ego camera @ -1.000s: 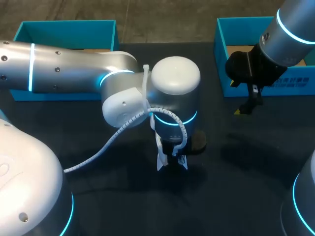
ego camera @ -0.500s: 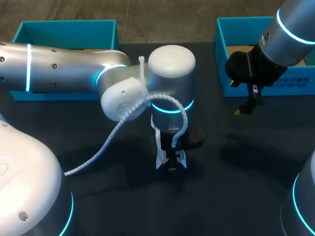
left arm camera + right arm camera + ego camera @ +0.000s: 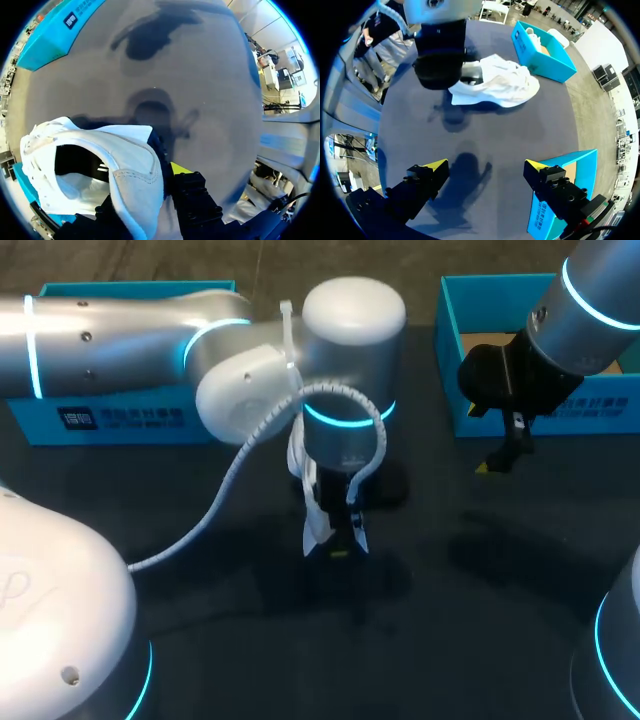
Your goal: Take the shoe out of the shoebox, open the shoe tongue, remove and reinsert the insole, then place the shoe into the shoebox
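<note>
A white shoe (image 3: 318,522) hangs under my left arm's wrist at the table's middle, mostly hidden by it in the head view. My left gripper (image 3: 338,546) is shut on it. In the left wrist view the left gripper (image 3: 161,176) pinches the shoe (image 3: 100,165) at the rim of its opening, one finger inside and one outside. The right wrist view shows the shoe (image 3: 502,85) held just above the dark table with its shadow beneath. My right gripper (image 3: 502,457) stands open and empty beside the right shoebox (image 3: 540,418); in its own view the right gripper (image 3: 485,167) spans bare tabletop.
A second blue shoebox (image 3: 110,412) stands at the back left, partly behind my left arm. In the right wrist view that box (image 3: 536,56) lies beyond the shoe, and the right box (image 3: 570,172) is close beside my right finger.
My left gripper has closed on the shoe. The left arm has then drawn back and up, carrying the shoe with it. The right arm has not moved.
</note>
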